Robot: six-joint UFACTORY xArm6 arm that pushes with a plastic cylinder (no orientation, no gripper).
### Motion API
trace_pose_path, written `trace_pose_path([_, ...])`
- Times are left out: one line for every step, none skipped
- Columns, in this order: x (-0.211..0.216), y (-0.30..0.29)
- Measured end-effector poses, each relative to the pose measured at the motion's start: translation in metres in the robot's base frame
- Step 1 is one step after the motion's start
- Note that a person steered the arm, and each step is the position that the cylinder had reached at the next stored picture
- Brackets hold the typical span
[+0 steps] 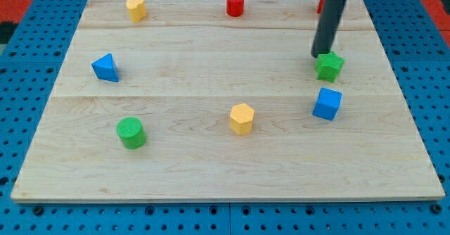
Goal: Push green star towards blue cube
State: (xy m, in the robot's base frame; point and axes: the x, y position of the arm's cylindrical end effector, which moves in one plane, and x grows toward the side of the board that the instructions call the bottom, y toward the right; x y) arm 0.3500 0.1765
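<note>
Our tip point(318, 55) touches the green star's point(329, 66) top-left edge; we have a bare rod, no jaws. The star sits just above the blue cube point(327, 103), apart, on the pale wooden board point(211, 66) over blue pegboard point(42, 10).

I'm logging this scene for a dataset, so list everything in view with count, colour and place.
green star: 1, green, view's right, just above the blue cube
blue cube: 1, blue, right of centre, apart from the star
blue triangular block: 1, blue, view's left
green cylinder: 1, green, lower left
yellow hexagonal block: 1, yellow, lower centre
yellow block: 1, yellow, top left
red cylinder: 1, red, top centre
red block: 1, red, top right, mostly hidden behind the rod
wooden board: 1, light wood, on a blue perforated base
my tip: 1, dark rod end, at the star's upper edge
</note>
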Motion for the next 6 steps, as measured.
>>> trace_pose_path([-0.028,0.008])
trace_pose_path([-0.005,0.026])
trace_pose_path([0.026,0.026])
trace_pose_path([0.052,0.006])
trace_pose_path([0.065,0.002])
trace_pose_path([0.042,0.022])
